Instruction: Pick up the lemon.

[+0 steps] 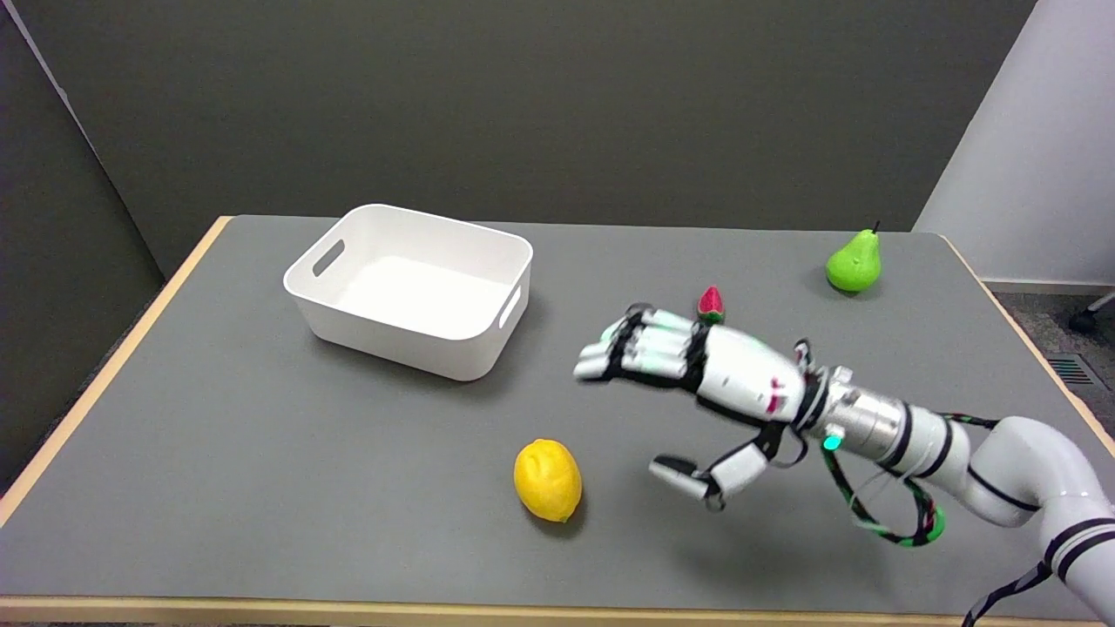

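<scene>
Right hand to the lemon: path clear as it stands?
Probably yes. The right hand is open, empty, just right of the lemon, with only bare table between them. The bin, watermelon slice and pear sit farther back.

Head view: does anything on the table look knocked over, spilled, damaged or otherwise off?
Nothing stands out. The lemon lies intact on the table, the pear stands upright, the white bin sits level, the watermelon slice looks intact. The right hand hovers open, apart from the lemon.
</scene>
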{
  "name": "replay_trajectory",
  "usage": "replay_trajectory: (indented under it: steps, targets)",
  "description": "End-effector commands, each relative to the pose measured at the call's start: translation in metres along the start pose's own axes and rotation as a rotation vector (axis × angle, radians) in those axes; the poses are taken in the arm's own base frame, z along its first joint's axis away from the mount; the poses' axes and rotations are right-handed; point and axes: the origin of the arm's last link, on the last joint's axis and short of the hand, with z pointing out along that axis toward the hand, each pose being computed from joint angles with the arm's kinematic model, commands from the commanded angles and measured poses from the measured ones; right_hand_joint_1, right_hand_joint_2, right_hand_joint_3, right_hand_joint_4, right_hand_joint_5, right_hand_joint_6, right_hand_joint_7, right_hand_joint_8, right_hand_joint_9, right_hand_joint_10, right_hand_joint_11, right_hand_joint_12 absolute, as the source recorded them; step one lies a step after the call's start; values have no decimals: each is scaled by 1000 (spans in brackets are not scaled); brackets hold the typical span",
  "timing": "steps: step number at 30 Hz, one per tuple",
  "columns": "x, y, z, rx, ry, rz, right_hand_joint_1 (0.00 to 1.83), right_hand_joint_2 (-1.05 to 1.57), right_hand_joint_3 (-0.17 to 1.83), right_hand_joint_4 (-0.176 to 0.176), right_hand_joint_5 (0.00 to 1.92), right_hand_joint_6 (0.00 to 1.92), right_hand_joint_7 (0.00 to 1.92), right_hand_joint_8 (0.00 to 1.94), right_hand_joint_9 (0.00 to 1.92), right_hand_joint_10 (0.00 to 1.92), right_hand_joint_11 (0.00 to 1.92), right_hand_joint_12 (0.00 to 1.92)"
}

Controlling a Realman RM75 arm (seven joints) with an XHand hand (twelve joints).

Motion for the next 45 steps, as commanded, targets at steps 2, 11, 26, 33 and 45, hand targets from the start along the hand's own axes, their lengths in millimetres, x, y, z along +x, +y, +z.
replay_trajectory:
  steps: [2, 11, 26, 33, 45]
  targets:
    - [-66, -48, 42, 133, -71, -152, 785, 635, 974, 44, 173, 373, 233, 305, 165, 671, -1, 885]
    - [-69, -30, 61, 78, -108, -201, 763, 623, 967, 54, 166, 363, 237, 291, 176, 665, -1, 927]
    - [-79, -5, 75, 129, -127, -132, 778, 622, 975, 64, 146, 348, 217, 272, 173, 630, -1, 936]
    - [-94, -7, 72, 116, -134, -47, 733, 632, 956, 63, 145, 346, 216, 278, 178, 627, -1, 958]
    - [-101, -12, 69, 119, -105, 17, 670, 632, 1012, 64, 187, 458, 252, 356, 220, 679, -1, 1013]
